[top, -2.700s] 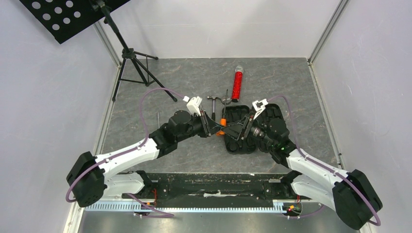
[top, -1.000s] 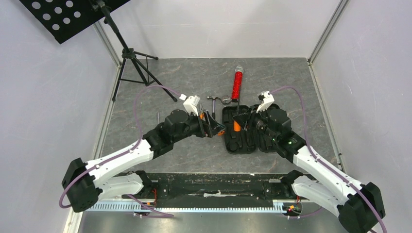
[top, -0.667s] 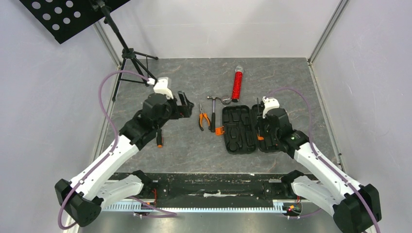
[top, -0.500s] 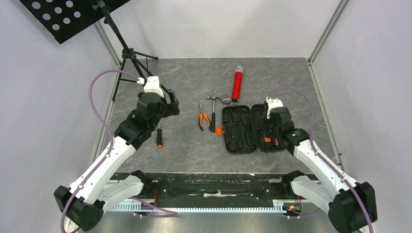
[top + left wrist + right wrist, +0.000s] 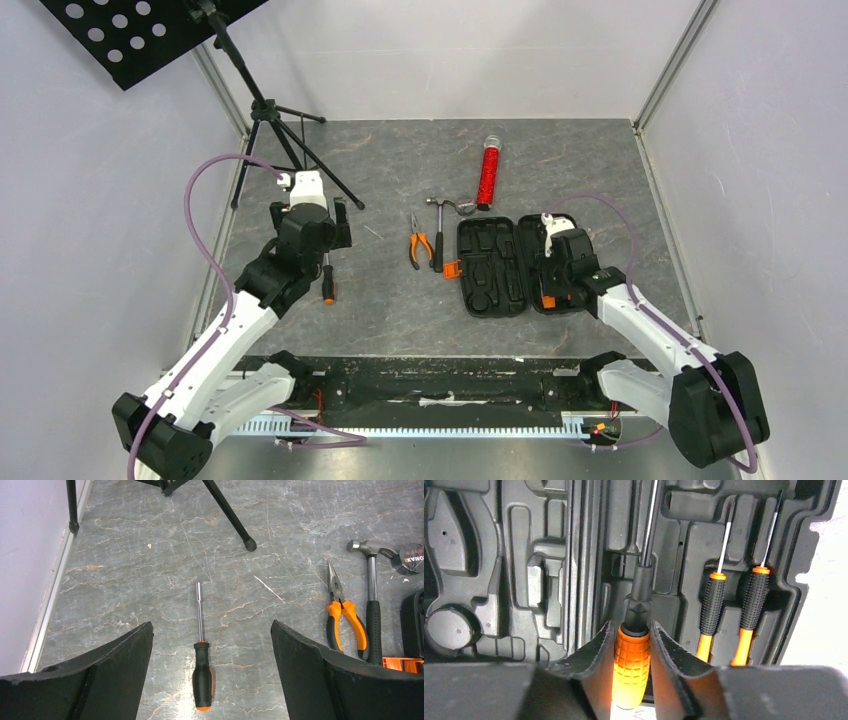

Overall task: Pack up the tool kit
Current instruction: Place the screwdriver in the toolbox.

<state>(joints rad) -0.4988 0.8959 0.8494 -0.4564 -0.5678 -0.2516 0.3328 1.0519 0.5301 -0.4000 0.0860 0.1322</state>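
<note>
Contact is firm at the right claw (image 5: 631, 630), clamped on the orange-handled screwdriver (image 5: 631, 672), whose shaft runs ahead of the claw over a long slot in the right half of the open case (image 5: 484, 580). Just right of the claw, two small screwdrivers (image 5: 712, 605) sit in their slots. Seconds ago both arms met at the case's left edge. Now they have parted, so this tool looks nearly seated and probably needs only lowering and letting go. The left claw (image 5: 211, 627) has swung out leftward and hangs spread wide above the desk (image 5: 125, 580), a loose screwdriver (image 5: 202, 672) lying below between its fingers. Off to its right lie the pliers (image 5: 342, 615) and hammer (image 5: 371, 595), unpacked, and beyond it stands a tripod leg (image 5: 230, 515).
</note>
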